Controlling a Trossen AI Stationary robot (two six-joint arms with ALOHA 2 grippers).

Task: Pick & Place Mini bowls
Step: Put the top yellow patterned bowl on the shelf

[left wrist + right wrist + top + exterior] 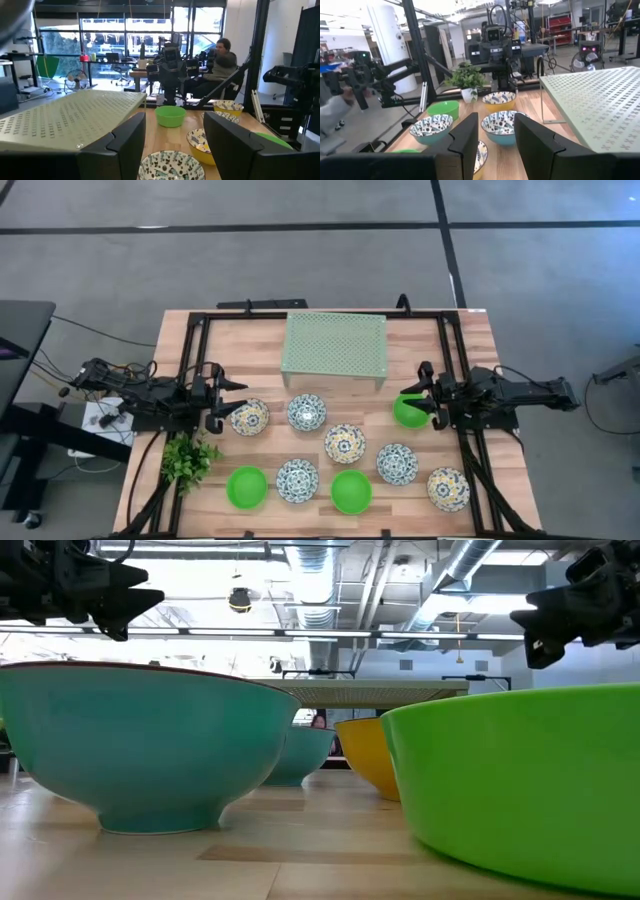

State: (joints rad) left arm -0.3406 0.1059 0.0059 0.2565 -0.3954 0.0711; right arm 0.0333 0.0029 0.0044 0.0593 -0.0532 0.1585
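Nine mini bowls stand on their bases on the wooden table. Six are patterned, e.g. (249, 417), (307, 412), (344, 443). Three are green: (408, 411), (247, 487), (351, 491). My left gripper (225, 402) is open, just left of the patterned bowl (171, 165), whose rim shows between its fingers. My right gripper (415, 402) is open and stands over the right-hand green bowl. In the low view both grippers, left (110, 595) and right (545, 625), hang well above the bowls. The right gripper (497, 142) faces the patterned bowls (498, 122).
A pale green perforated rack (334, 348) stands at the far middle of the table. A small leafy plant (188, 460) sits near the left edge. Black frame rails (190, 370) run along the table's sides. A person (222, 55) sits in the room beyond.
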